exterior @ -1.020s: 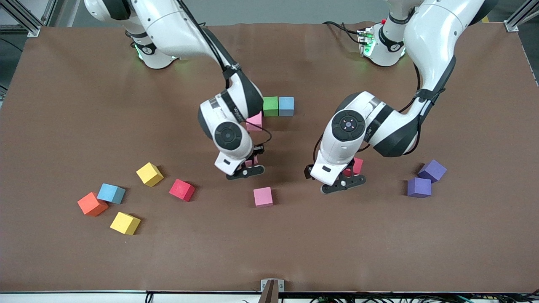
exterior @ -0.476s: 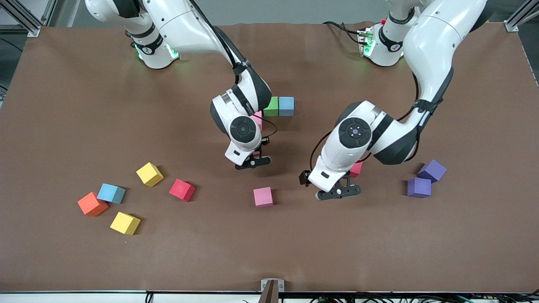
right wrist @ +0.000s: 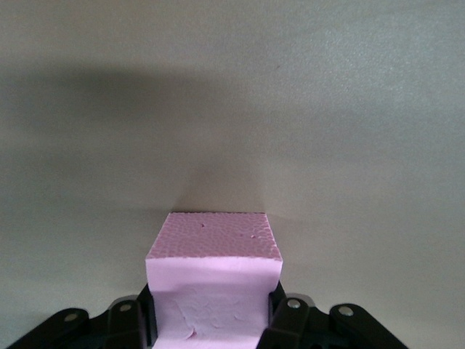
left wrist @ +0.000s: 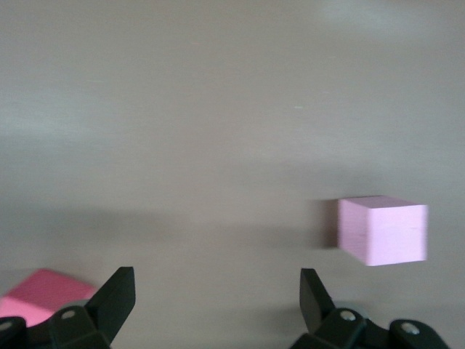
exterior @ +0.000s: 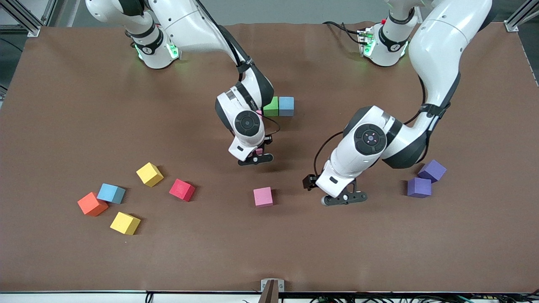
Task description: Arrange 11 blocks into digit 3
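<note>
Two grippers: right gripper [exterior: 255, 156] jaws clamp pink block [right wrist: 213, 280]; left gripper [exterior: 343, 198] jaws spread, empty.

The table [exterior: 63, 105] is showing a plain matte brown all over, and the arms are looking glossy white with black joints and black grippers, plus a green glow at each base. Scattered blocks are sitting there in flat solid colours: green [exterior: 272, 107] touching light blue [exterior: 286, 106], one pink [exterior: 263, 197], one red [exterior: 182, 190], two yellows [exterior: 149, 174] [exterior: 125, 223], another light blue [exterior: 111, 193] beside an orange cube [exterior: 92, 204], and two purples [exterior: 419, 187] [exterior: 432, 170]. The right wrist view is showing a pale pink block [right wrist: 213, 287] with a pebbly, slightly scuffed face, and the left wrist view is catching a reddish-pink corner [left wrist: 43, 294].
</note>
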